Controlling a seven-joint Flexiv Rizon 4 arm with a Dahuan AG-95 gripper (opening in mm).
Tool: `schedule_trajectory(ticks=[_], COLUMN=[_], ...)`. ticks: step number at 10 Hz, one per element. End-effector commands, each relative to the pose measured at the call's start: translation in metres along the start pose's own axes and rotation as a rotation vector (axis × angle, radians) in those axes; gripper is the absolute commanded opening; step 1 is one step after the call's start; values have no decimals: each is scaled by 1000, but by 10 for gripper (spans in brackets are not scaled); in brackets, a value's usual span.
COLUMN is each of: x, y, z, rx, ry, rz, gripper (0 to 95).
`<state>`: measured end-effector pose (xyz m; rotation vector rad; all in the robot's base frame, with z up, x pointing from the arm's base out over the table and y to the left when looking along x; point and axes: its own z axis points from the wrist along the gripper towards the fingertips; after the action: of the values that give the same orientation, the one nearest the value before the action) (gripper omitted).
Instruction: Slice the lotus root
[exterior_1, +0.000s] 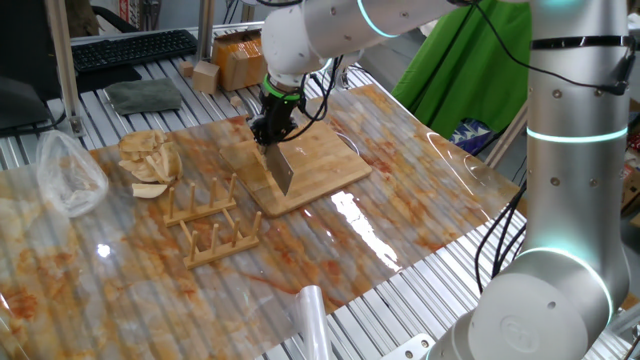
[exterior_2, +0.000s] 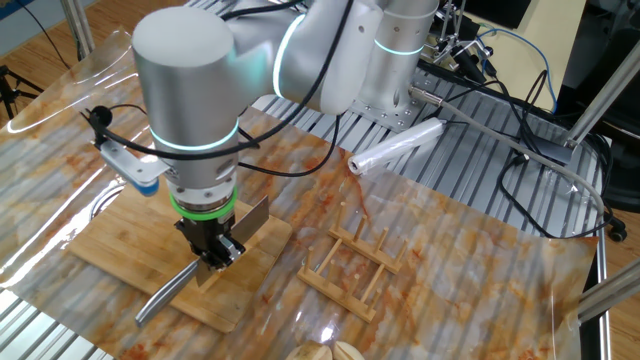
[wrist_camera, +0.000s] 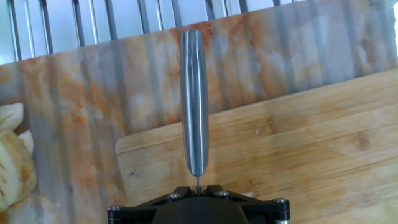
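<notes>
I am watching the gripper (exterior_1: 272, 130) pointing straight down over the bamboo board (exterior_1: 322, 150), its jaws clamping tight on a steel knife (exterior_1: 284, 168). The blade is hanging edge-down over the near half of the board, and the rounded metal handle (exterior_2: 165, 295) is sticking out past the board's edge. In the hand view the handle (wrist_camera: 194, 106) is running straight away from the fingers, over the board (wrist_camera: 298, 149) and the marbled table cover (wrist_camera: 81, 106). I am not making out the lotus root in any view; whether it is lying under the blade and gripper I cannot tell. Beside the board a wooden rack (exterior_1: 210, 225) is lying flat. Beyond it a heap of tan slices (exterior_1: 150, 160) is sitting next to a clear plastic bag (exterior_1: 65, 175).
</notes>
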<state>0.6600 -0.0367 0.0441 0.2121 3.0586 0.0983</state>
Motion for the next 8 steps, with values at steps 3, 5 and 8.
schedule_trajectory(ticks=[3,5,8], x=[2,4,5], y=[1,2,2], z=[1,12,20], rx=[4,7,6], ry=[-7,-32,-42], rz=[3,5,13], gripper=[0,0,0])
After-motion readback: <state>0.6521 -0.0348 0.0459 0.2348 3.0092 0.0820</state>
